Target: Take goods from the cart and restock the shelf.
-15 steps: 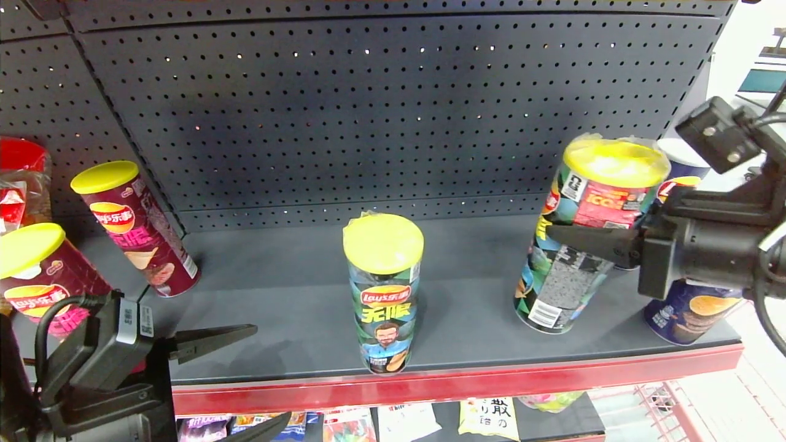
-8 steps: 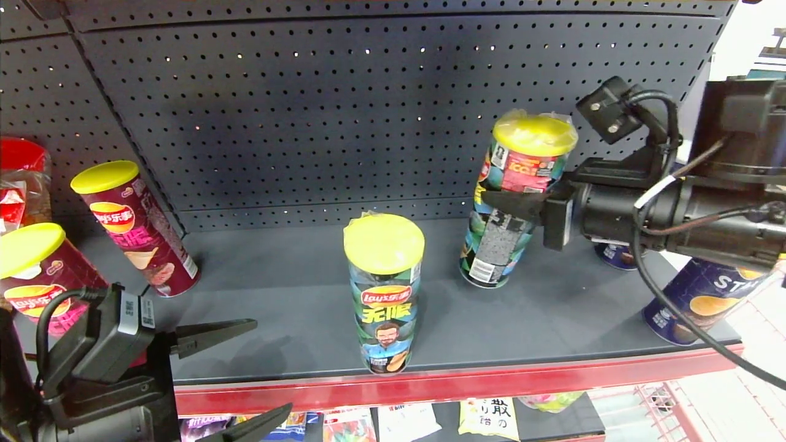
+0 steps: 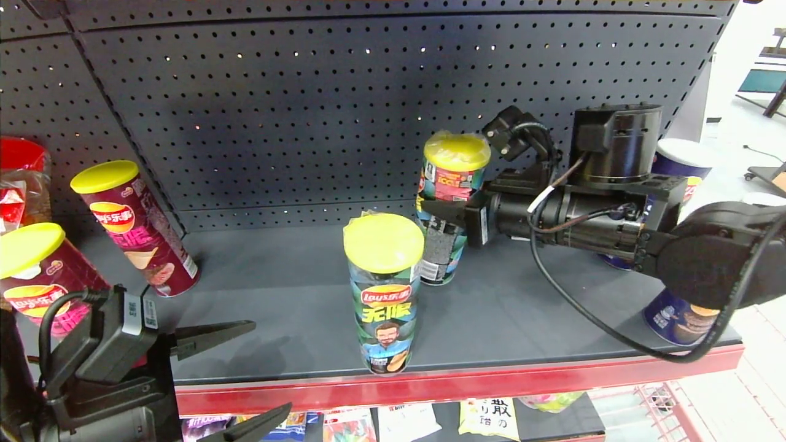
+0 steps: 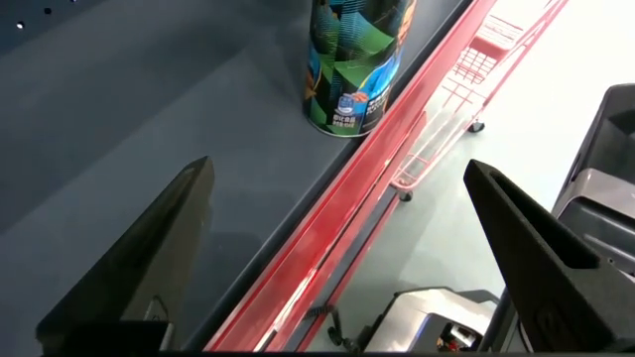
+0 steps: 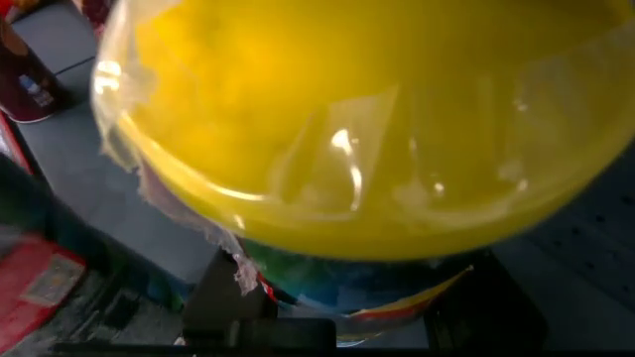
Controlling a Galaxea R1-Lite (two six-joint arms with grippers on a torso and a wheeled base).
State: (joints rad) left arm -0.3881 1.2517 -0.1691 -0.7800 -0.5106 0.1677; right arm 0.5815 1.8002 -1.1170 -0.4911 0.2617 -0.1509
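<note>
Right tool (image 3: 439,212) carried its can (image 3: 455,178) leftward, arm outstretched.

Blue cans (image 3: 672,319) half behind right arm (image 3: 614,224); leftmost maroon can (image 3: 37,276) edge-cropped.

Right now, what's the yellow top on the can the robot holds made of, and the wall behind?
The held can has a yellow lid: looks like smooth plastic, under clear crinkly film, shiny and torn at the edge. Back wall: likely painted metal, matte dark grey, punched with rows of holes.
</note>
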